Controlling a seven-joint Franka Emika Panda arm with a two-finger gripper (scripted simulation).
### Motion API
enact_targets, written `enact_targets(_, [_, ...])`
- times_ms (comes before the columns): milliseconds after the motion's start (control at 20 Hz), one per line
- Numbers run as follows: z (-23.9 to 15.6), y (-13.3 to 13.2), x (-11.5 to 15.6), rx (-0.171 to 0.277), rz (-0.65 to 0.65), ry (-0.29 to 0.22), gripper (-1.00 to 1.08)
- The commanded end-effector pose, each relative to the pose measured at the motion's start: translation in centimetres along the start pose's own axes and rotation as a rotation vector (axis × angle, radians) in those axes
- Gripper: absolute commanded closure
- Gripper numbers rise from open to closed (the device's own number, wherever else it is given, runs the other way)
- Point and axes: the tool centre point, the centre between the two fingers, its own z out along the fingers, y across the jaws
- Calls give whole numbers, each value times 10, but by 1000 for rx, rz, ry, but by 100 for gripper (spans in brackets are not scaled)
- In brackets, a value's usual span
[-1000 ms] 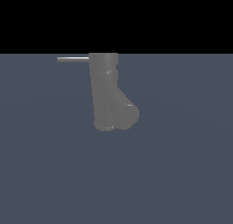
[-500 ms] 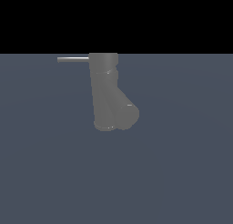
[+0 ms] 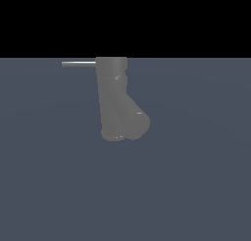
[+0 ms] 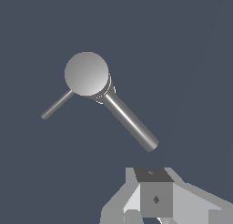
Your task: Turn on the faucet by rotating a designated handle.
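The faucet is a matte grey upright cylinder with a thick angled spout ending in a rounded tip. The handle, a thin light-grey rod, sticks out sideways from the top toward the exterior view's left. The wrist view looks down on the faucet's round top, the slim handle and the thick spout. My gripper shows only there, as white and grey finger parts. It is apart from the faucet and touches nothing. No gap between the fingers can be made out. The gripper is absent from the exterior view.
The faucet stands on a flat dark blue-grey floor that runs to a black background.
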Motion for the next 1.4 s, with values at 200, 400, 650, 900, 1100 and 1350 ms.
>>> enact_targets(200, [23, -32, 20, -3, 131, -5, 108])
enact_targets(400, [38, -51, 31, -5, 211, -7, 108])
enact_targets(650, [60, -76, 43, -9, 311, -10, 108])
enact_targets(900, [83, -101, 52, -14, 411, -11, 108])
enact_targets(1100, [104, -121, 59, -18, 491, -12, 108])
enact_targets(1350, [131, -146, 64, -23, 591, -12, 108])
